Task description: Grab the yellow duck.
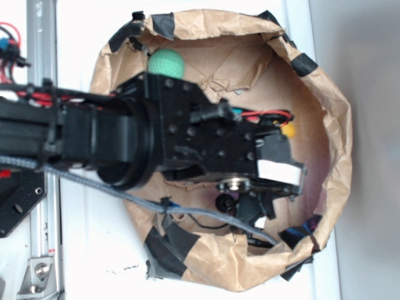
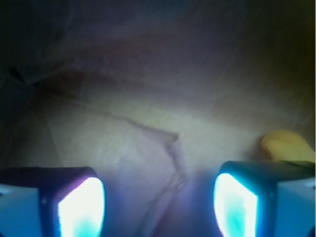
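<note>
Only a small rounded part of the yellow duck [image 2: 286, 144] shows, beside the right-hand finger, outside the gap. The fingers [image 2: 158, 205] are spread wide over creased paper. A brown paper-lined bowl [image 1: 331, 106] also holds a green ball [image 1: 166, 63], on a white bench [image 1: 75, 56].

The yellow duck [image 1: 289, 130] [image 2: 286, 145] — a small, rounded yellow toy, mostly hidden — lies on the crumpled brown paper floor, its beak and pose not discernible.
</note>
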### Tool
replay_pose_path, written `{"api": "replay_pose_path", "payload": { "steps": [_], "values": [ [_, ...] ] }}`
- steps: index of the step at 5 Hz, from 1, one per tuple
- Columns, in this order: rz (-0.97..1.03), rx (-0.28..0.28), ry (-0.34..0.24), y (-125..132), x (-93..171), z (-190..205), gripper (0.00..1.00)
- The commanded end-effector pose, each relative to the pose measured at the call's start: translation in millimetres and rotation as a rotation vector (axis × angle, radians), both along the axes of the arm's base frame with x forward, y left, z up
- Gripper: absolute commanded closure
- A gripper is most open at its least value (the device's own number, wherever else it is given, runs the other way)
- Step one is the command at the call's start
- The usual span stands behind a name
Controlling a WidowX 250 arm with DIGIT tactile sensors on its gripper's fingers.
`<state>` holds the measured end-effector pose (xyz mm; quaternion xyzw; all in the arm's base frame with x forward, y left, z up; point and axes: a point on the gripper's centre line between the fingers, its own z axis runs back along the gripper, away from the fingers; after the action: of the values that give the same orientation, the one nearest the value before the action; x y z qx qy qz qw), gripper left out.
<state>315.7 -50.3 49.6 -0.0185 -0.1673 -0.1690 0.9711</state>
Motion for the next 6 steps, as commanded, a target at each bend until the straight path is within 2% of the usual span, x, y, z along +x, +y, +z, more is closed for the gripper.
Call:
{"api": "replay_pose_path", "payload": {
  "steps": [1, 2, 3, 4, 5, 6],
  "values": [
    [0.110, 0.051, 0.070, 17.8, -9.2, 43.3, 0.00],
    [0.154, 0.059, 0.070, 29.3, -14.8, 66.1, 0.00],
    [0.159, 0.062, 0.052, 33.3, -15.3, 72.0, 0.00],
    [0.199, 0.078, 0.045, 34.4, -12.5, 60.3, 0.00],
    [0.205, 0.111, -0.009, 37.2, -5.0, 45.6, 0.00],
    [0.205, 0.103, -0.020, 36.7, 12.9, 21.5, 0.00]
  ]
}}
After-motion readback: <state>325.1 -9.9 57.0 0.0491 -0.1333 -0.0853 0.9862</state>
